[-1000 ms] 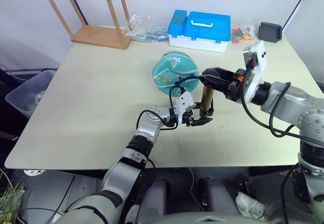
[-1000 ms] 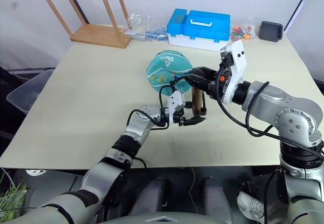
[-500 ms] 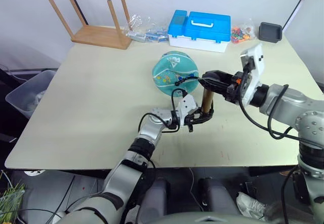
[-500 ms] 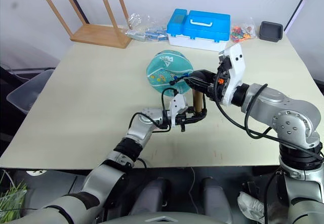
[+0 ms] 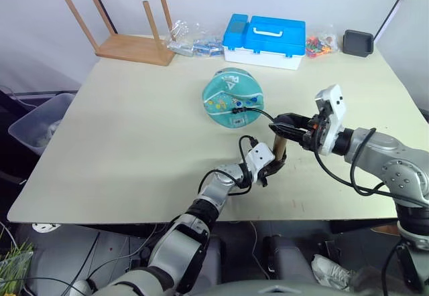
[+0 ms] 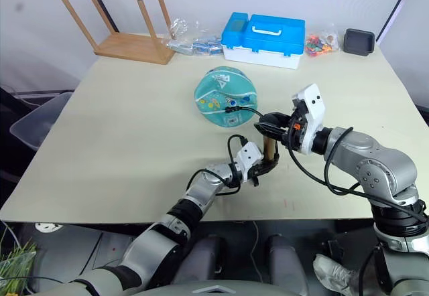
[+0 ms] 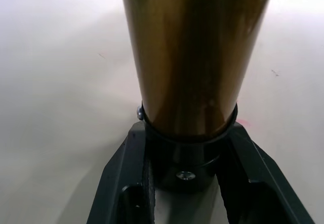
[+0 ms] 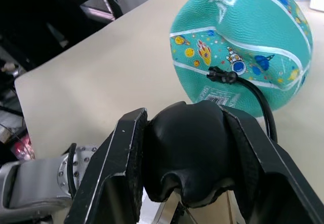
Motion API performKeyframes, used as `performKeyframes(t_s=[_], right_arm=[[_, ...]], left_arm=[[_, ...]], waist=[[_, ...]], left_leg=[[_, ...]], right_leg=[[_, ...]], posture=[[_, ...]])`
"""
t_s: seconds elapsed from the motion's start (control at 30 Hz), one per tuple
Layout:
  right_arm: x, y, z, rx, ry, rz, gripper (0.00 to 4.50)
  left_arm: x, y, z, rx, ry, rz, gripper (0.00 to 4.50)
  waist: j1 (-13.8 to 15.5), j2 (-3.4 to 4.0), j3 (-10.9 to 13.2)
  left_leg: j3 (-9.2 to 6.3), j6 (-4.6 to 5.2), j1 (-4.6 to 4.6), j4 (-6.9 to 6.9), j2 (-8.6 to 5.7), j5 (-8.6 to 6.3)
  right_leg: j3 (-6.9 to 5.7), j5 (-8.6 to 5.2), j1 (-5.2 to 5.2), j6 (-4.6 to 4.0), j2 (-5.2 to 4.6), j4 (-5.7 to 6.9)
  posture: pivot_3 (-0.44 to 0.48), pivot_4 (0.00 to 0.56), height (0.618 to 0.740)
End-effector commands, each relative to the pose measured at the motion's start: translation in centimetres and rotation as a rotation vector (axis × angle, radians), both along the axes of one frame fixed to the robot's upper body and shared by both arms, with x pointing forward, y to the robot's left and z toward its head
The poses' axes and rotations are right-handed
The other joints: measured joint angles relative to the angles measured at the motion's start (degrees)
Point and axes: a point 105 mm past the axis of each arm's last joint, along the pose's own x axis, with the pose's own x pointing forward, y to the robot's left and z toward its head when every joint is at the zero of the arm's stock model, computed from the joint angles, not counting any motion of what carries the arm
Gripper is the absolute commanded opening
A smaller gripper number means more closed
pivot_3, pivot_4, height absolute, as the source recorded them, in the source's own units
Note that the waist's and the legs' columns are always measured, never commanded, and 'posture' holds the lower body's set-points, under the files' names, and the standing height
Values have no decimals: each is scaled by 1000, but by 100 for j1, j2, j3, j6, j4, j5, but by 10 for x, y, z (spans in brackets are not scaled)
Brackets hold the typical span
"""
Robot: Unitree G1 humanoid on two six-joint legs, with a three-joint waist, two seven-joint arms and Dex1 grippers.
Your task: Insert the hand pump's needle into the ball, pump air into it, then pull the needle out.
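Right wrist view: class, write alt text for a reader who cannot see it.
The right gripper is shut on the hand pump's black handle. Beyond it a teal printed ball sits on the pale table, with the thin black hose plugged into it.

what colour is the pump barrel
Gold-bronze; the pump barrel shows best in the left wrist view.

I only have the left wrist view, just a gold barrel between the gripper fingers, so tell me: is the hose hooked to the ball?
Observer: Yes. The hand pump's thin black hose runs to the ball, its end fitting against the ball's surface.
Operator: What's on the handle?
Observer: The right gripper is shut over the black handle at the top.
Operator: Where's the ball sitting?
Observer: On the table, beyond the pump, apart from both grippers.
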Motion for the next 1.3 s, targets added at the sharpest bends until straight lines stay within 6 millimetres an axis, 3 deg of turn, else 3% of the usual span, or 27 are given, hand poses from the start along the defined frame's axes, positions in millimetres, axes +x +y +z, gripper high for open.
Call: performKeyframes(t_s=[0.03, 0.17, 0.53, 0.87, 1.3], right_arm=[[9, -8, -10, -59, 6, -52, 1642], [15, -5, -20, -79, 29, -65, 1642], [9, -3, -41, -100, 93, -107, 1642], [9, 9, -52, -135, 120, -108, 1642], [3, 2, -74, -111, 183, -225, 1642]], left_arm=[[0, 4, -16, 67, 31, 6, 1092], [1, 6, -20, 90, 45, 3, 1092], [-10, 9, -37, 100, 115, -11, 1092], [-15, 12, -37, 63, 148, -57, 1092], [-4, 46, -34, 222, 83, -167, 1092]], waist=[[10, 0, -1], [3, 5, -20], [-9, 9, -127], [-26, 12, -143], [-168, -13, -176]], left_leg=[[0, 0, 13, 0, 0, 0], [2, 5, 67, -14, 1, -4], [3, 6, 71, -26, 2, -4], [4, 8, 75, -33, 3, -6], [1, 14, 92, -51, 20, -10]], right_leg=[[-1, -1, 17, 1, 0, -2], [1, -2, 61, 1, 0, -13], [3, -2, 61, 0, 1, -19], [3, -4, 61, -2, 2, -22], [1, -18, 61, -25, 21, -17]], posture=[[0, 150, 740], [0, 150, 740], [0, 150, 740], [0, 150, 740], [0, 150, 740]])
